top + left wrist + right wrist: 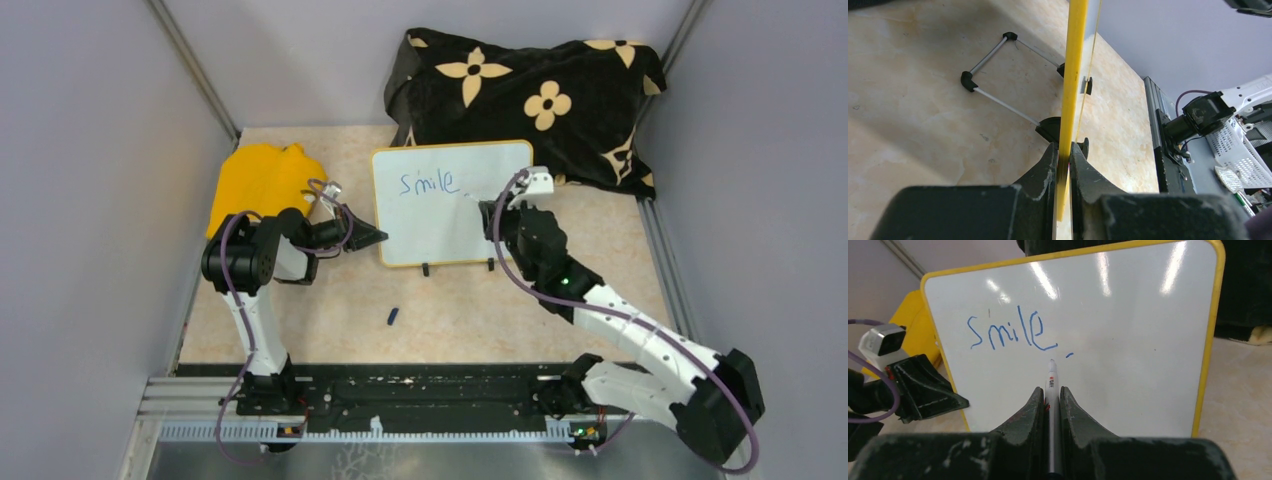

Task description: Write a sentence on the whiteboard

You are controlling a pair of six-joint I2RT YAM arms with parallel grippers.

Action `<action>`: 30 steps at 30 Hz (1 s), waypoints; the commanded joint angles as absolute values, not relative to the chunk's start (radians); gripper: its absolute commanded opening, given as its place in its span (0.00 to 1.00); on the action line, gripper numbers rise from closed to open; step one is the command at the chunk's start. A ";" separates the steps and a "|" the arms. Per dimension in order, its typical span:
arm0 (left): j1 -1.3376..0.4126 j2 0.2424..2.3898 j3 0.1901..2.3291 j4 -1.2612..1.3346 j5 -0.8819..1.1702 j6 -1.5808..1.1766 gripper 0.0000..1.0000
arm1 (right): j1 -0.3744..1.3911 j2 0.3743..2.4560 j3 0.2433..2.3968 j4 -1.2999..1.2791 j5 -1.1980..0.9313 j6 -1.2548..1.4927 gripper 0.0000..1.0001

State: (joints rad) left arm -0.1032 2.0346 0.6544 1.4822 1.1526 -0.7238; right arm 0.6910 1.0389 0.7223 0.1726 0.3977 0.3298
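Marbled tabletop point(450, 310) bears the upright whiteboard point(440, 235), my left hand point(1064, 150) clamped on its rim, so my right hand point(1050, 392), pinching the marker point(1051, 382), should press lightly and start the sentence point(1010, 332)'s second line beneath "Smile".

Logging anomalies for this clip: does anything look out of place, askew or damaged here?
Only one thing: a small dark blue piece lies loose on the table in front of the whiteboard, possibly a marker cap, too small to tell. The board itself stands upright and looks undamaged.
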 commanded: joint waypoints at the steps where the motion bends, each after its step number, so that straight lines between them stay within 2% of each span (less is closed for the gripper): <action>1: -0.106 2.041 0.666 1.478 1.155 -0.715 0.00 | 0.718 0.907 0.716 0.115 0.365 0.310 0.00; 13: -0.106 2.047 0.666 1.460 1.155 -0.700 0.00 | 0.955 0.797 0.670 0.026 0.533 0.237 0.00; 30: -0.106 2.049 0.663 1.479 1.152 -0.711 0.00 | 1.004 1.109 0.614 0.382 0.628 0.263 0.00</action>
